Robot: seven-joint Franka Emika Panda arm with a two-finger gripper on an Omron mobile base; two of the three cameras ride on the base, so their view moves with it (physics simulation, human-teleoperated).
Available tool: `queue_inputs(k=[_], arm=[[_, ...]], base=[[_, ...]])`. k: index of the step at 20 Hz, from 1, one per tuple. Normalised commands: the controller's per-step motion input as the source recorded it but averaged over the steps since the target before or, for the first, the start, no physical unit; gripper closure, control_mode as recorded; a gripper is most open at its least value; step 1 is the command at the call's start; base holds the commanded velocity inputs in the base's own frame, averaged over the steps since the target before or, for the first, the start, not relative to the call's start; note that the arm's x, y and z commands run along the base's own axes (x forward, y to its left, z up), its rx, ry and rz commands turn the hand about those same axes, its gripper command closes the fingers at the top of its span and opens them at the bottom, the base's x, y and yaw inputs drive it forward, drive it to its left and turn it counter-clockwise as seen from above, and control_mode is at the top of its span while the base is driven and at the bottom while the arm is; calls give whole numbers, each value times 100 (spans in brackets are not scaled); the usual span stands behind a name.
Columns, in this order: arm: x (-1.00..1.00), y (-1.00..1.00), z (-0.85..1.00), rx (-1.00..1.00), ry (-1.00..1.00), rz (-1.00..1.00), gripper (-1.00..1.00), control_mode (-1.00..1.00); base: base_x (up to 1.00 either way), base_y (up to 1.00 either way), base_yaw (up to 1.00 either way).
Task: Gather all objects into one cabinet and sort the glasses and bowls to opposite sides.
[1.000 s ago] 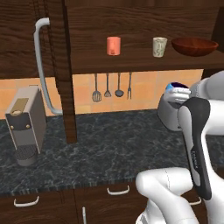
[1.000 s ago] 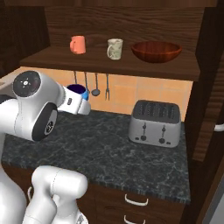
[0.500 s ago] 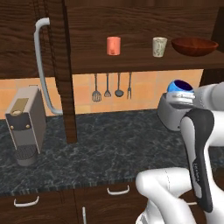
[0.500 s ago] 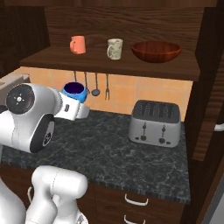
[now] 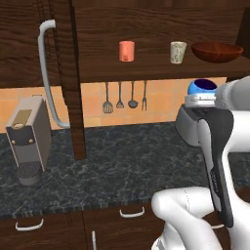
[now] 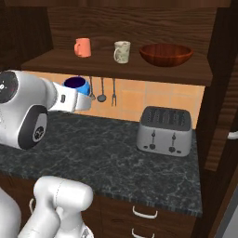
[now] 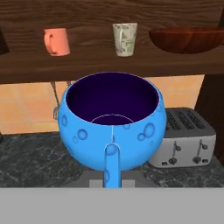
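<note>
On the left of the left base view the coffee machine (image 5: 28, 139) stood on the dark counter (image 5: 122, 166), beside the cabinet door (image 5: 58, 73) with its grey bar handle (image 5: 48, 73). On the cabinet shelf (image 6: 116, 67) stood, left to right, the salmon-orange cup (image 6: 82, 47), the beige cup (image 6: 122, 51) and the reddish-brown bowl (image 6: 166, 54), well apart from one another. The gripper (image 7: 112, 175) was closed on the blue mug (image 7: 112, 120), held upright in the air below the shelf and above the counter. The fingertips showed in front of the mug in the hand view. The toaster (image 6: 165, 131) stood to the right, partly masked by the arm in the left base view.
</note>
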Motion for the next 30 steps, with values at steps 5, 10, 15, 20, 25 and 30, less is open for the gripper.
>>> queue_inputs(k=[5,10,15,20,25,30], arm=[[46,0,35,0,0,3,100,-100],[58,0,9,0,0,1,100,-100],[45,0,4,0,0,0,100,-100],[53,0,1,0,0,0,100,-100],[55,0,0,0,0,0,100,-100],[45,3,0,0,0,4,100,-100]], base=[[0,0,0],[0,0,0],[0,0,0],[0,0,0],[0,0,0],[0,0,0]])
